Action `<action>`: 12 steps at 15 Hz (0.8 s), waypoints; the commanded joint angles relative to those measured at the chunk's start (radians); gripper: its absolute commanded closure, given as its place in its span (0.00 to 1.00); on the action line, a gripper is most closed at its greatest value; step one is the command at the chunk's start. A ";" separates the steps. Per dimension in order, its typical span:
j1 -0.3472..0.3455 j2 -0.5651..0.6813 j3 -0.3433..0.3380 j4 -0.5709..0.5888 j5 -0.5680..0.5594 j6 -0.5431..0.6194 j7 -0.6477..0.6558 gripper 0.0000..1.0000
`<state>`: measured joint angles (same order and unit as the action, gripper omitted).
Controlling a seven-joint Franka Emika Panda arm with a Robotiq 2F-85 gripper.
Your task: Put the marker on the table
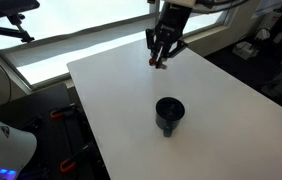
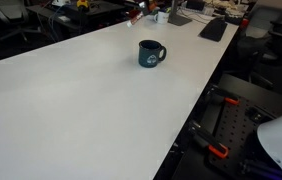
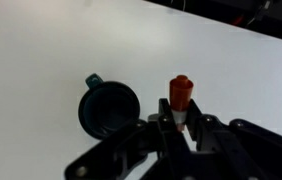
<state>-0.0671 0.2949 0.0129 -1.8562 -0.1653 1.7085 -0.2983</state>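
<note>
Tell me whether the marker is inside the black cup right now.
No: in the wrist view the marker stands clamped in the pincer, outside the open black cup.

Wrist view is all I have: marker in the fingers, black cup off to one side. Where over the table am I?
Observer: In an exterior view the gripper hangs high over the middle of the table, with the marker showing its red end below the fingers.
Operator: Is the cup close to me?
Observer: No. The cup stands upright around mid-table, well below you.
Operator: Anything on its side?
Observer: A pale print on its wall, which only an exterior view shows.
</note>
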 commanded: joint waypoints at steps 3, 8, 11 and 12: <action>0.099 -0.102 0.068 -0.236 0.002 0.409 0.073 0.95; 0.136 -0.004 0.121 -0.415 0.073 0.835 0.050 0.95; 0.129 0.087 0.130 -0.493 0.069 1.048 0.035 0.95; 0.125 0.117 0.128 -0.503 0.063 1.091 0.034 0.95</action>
<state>0.0707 0.3572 0.1377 -2.3161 -0.1065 2.6791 -0.2412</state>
